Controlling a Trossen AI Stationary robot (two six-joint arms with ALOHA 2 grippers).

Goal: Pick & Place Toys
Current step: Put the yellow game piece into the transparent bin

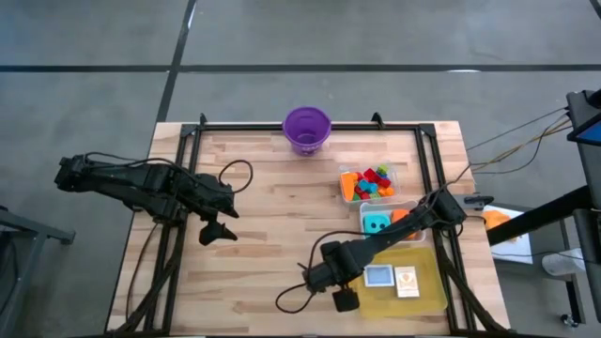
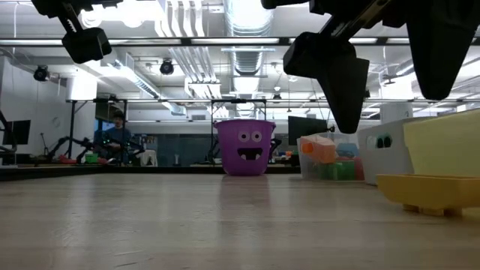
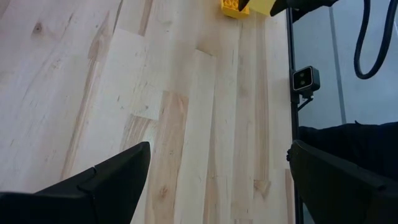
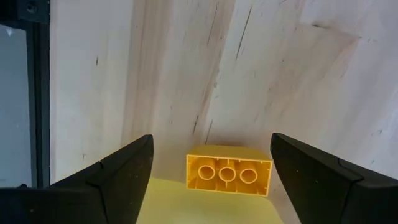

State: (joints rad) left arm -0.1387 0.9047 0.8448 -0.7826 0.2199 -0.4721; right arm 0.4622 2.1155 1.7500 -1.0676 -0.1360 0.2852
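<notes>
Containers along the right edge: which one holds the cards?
The yellow tray, nearest the table's front edge, holds the two cards. The clear tubs behind it hold blocks and dice instead.

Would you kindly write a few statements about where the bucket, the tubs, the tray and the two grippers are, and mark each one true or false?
1. The purple bucket stands at the table's far edge, in the middle. True.
2. The left gripper is shut on a red block. False: its fingers are open and hold nothing, above bare wood.
3. The right gripper is open, with a yellow brick between its fingers in the right wrist view. True.
4. The yellow tray holds the teal die. False: it holds two small cards; the teal die sits in a clear tub.
5. The small bright blocks are scattered over the table. False: they sit in another clear tub.
</notes>
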